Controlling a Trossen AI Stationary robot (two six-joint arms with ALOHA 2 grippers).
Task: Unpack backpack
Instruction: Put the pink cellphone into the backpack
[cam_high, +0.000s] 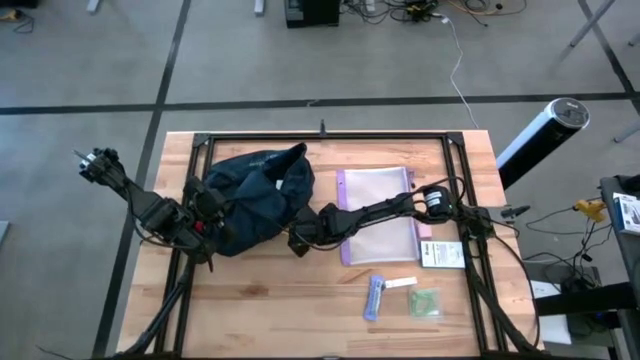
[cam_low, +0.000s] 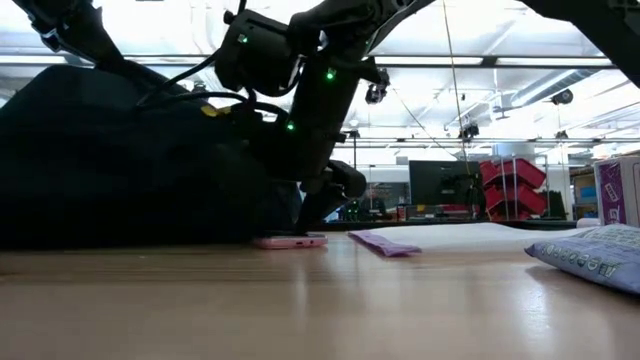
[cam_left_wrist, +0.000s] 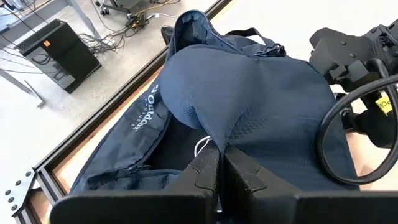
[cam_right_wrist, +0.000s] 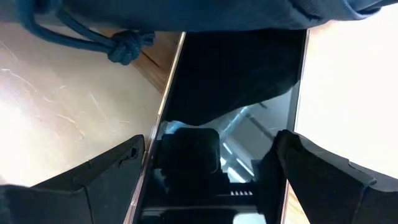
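— Where's the backpack (cam_high: 255, 195) from where you stand?

— On the left part of the tabletop (cam_high: 300, 300), slumped and rumpled, dark navy. The left gripper (cam_left_wrist: 221, 163) has its jaws pressed together on a fold of the fabric. You can read part of a white logo on the side, but the rest of the lettering curves away out of sight.

— And the other arm?

— The right gripper (cam_right_wrist: 208, 165) is low at the backpack's near edge, between it and the clear purple-edged pouch (cam_high: 380, 212). Its jaws stand wide apart, one on each side of a phone (cam_right_wrist: 230, 106) lying flat on the wood. I can't tell whether the fingers touch its edges. The phone's far end disappears under the navy fabric, and its glass only gives back a reflection of the gripper, the dark fabric and some pale streaks of light.

— Can you see that phone from table height?

— Barely. A thin pinkish slab (cam_low: 290, 241) shows at the foot of the arm, and the backpack is one big dark mass behind it, cut off at the left edge.

— What about inside the backpack?

— Too dark to make out. There's a knotted cord (cam_right_wrist: 127, 45) hanging by the phone.

— Anything else on the tabletop?

— A white card (cam_high: 443, 254) partly under the right arm's cables, a small purple packet (cam_high: 374, 296), a white strip (cam_high: 401, 283), and a green packet (cam_high: 425, 302). Their print is too small to read.
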